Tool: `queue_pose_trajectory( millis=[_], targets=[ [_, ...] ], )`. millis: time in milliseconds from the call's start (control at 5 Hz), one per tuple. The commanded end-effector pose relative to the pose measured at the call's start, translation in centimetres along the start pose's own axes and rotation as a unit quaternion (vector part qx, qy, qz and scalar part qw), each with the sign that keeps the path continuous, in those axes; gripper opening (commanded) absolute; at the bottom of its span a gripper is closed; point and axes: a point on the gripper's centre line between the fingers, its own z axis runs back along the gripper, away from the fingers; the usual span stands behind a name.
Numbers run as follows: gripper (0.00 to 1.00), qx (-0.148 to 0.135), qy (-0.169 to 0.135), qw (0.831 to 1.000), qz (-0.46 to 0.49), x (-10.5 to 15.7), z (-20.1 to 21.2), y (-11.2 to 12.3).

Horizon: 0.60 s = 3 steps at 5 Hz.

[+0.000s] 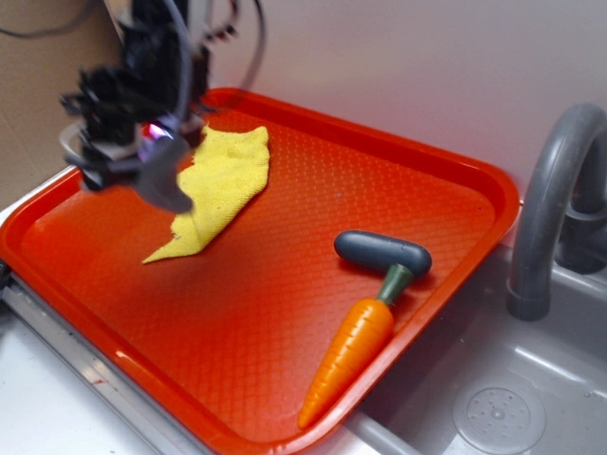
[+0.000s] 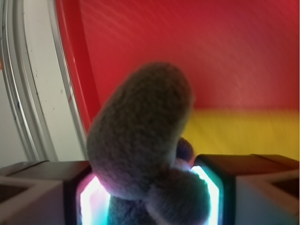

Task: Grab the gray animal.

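Observation:
The gray animal (image 1: 166, 175) is a fuzzy gray plush toy hanging from my gripper (image 1: 142, 152) above the left part of the red tray (image 1: 285, 313). It is lifted off the tray and blurred in the exterior view. In the wrist view the gray animal (image 2: 140, 140) fills the middle, pinched between the two glowing pads (image 2: 206, 187), with its rounded gray body sticking out past them. My gripper (image 2: 147, 199) is shut on it. Its face and ears do not show clearly.
A yellow cloth (image 1: 220, 185) lies on the tray just right of the gripper. A dark gray-blue oblong toy (image 1: 382, 252) and an orange carrot (image 1: 349, 346) lie near the tray's right edge. A gray faucet (image 1: 555, 190) and sink basin (image 1: 493, 408) stand to the right.

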Motion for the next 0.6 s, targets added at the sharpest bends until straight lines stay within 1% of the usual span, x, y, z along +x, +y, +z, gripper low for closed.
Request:
queue_pose_trajectory(
  millis=[0,200,400],
  targets=[
    [0.00,0.009,-0.094,0.967,0.237,-7.6,4.4,-6.1],
    [0.00,0.012,-0.105,0.928,0.358,-7.5,4.8,-6.4],
    [0.00,-0.010,-0.134,0.875,0.466,-5.7,5.1,-5.7]
  ],
)
